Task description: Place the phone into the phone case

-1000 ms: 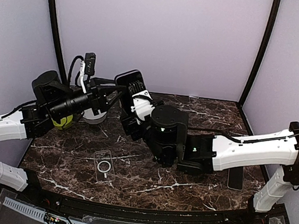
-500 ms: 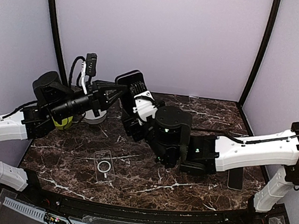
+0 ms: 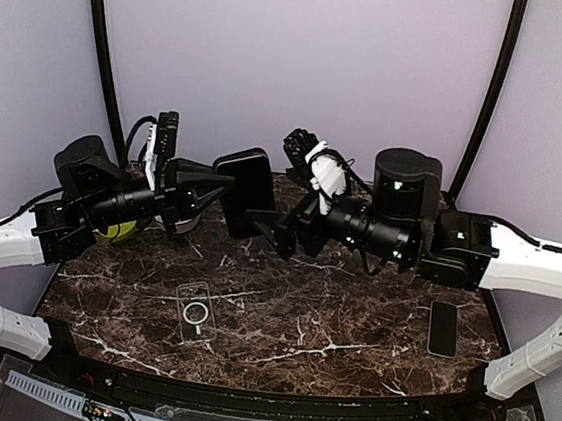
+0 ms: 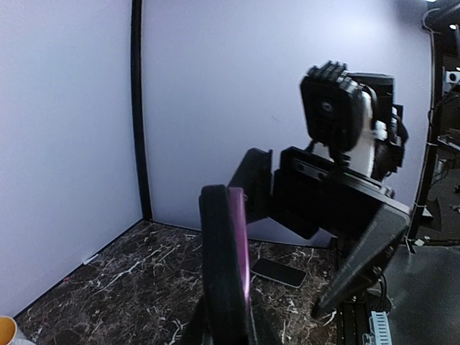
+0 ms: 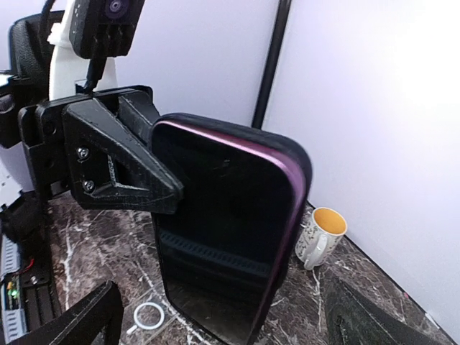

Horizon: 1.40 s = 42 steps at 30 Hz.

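Top external shows me the left gripper (image 3: 222,180) clamped on the black phone (image 3: 248,193), which stands upright in the air. The right gripper (image 3: 281,233) is just beside it with jaws spread, and the clear phone case (image 3: 195,310) lies flat on the table (image 3: 348,338), well apart from both. Left wrist gives me the phone edge-on between its fingers, and right wrist has the phone's face close, with my fingertips (image 5: 86,316) wide apart and touching nothing.

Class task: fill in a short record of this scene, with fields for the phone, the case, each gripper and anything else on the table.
phone: black with a purple edge, held above the table
phone case: clear, flat on the table, empty
left gripper: shut on the phone
right gripper: open, fingers wide, facing the phone
other: second phone flat at right; mug at back left
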Tool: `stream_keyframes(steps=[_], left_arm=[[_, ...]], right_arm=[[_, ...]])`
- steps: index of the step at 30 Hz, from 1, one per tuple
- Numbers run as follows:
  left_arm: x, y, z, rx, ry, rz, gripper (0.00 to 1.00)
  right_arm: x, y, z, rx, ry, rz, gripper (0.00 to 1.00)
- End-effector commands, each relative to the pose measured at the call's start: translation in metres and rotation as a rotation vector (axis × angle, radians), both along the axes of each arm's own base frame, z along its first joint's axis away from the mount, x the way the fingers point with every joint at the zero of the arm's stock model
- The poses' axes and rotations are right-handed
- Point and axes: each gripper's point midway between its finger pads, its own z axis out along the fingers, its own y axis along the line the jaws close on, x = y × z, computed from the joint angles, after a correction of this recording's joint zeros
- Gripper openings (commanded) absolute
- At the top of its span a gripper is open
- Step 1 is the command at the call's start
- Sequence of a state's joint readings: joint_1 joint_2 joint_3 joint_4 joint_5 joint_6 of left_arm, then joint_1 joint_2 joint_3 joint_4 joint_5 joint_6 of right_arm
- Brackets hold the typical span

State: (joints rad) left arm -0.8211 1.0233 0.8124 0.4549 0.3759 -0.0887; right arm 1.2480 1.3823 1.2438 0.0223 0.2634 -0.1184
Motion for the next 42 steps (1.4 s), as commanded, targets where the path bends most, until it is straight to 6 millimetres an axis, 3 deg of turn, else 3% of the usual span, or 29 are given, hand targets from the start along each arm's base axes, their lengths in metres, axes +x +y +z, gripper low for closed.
stream_keyframes(steps=[1,6,16,22,28,30,31,33,37,40,42], left_arm=[[-0.055,0.005,0.023,-0.003,-0.227,-0.215,0.0],[-0.078,0.005,0.015,0.025,-0.267,-0.33,0.0],[-0.082,-0.002,0.01,0.055,-0.257,-0.37,0.0],[-0.085,-0.004,0.008,0.063,-0.255,-0.384,0.0],[-0.083,-0.003,0.009,0.046,-0.24,-0.368,0.0],[-0.079,-0.003,0.007,0.04,-0.231,-0.343,0.17],[-0.077,-0.003,0.005,0.04,-0.228,-0.334,0.33],[-0.075,-0.003,-0.002,0.051,-0.21,-0.325,0.43],[-0.07,-0.003,-0.013,0.067,-0.182,-0.304,0.41],[-0.071,-0.001,-0.006,0.042,-0.202,-0.293,0.37],[-0.073,-0.001,0.0,0.026,-0.214,-0.305,0.41]], right_arm=[[-0.043,-0.007,0.011,-0.001,0.058,0.31,0.97],[-0.059,-0.005,0.034,0.061,0.034,0.416,0.8],[-0.073,0.015,0.039,0.052,0.083,0.538,0.53],[-0.071,0.017,0.038,0.057,0.097,0.538,0.01],[-0.071,0.013,0.05,0.095,0.093,0.537,0.0],[-0.073,0.01,0.059,0.124,0.082,0.54,0.0],[-0.075,0.008,0.064,0.14,0.076,0.547,0.0],[-0.08,0.003,0.075,0.173,0.061,0.566,0.0],[-0.087,-0.007,0.09,0.225,0.027,0.587,0.0],[-0.087,-0.008,0.089,0.223,0.029,0.584,0.0],[-0.085,-0.007,0.086,0.214,0.036,0.577,0.0]])
